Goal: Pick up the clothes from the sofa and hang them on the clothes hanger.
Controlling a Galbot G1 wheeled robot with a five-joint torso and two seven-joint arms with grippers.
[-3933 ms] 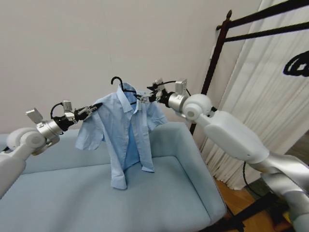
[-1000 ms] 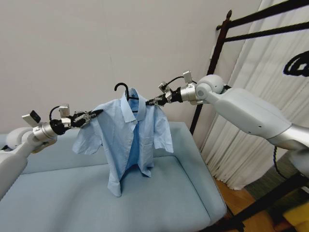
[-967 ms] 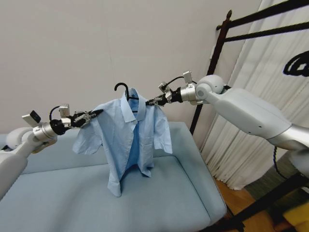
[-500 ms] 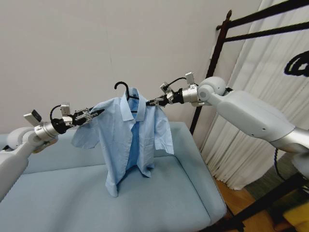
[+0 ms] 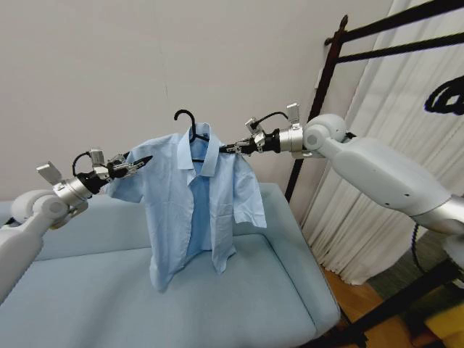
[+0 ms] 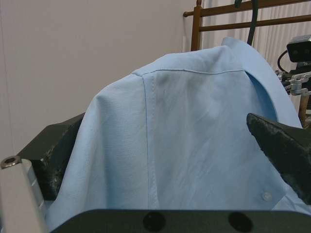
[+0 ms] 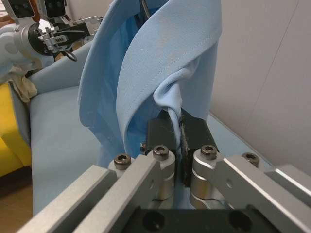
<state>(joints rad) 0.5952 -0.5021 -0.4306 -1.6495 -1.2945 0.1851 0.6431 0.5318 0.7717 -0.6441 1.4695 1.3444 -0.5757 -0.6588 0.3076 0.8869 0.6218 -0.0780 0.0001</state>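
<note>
Two grippers flank the shirt (image 5: 196,203), which is carried in the air above the sofa (image 5: 275,290) on a black hanger (image 5: 185,117). The left gripper (image 5: 134,164) is shown with fingers spread, one shoulder lying loose between them; the right gripper (image 5: 235,148) is clamped on the other shoulder. The hanger is best kept upright and level as the rack rail (image 5: 326,72), well apart, is approached

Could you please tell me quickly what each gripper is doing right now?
Left gripper: open, its fingers either side of the shirt at one shoulder.
Right gripper: shut on the shirt at the other shoulder.
</note>
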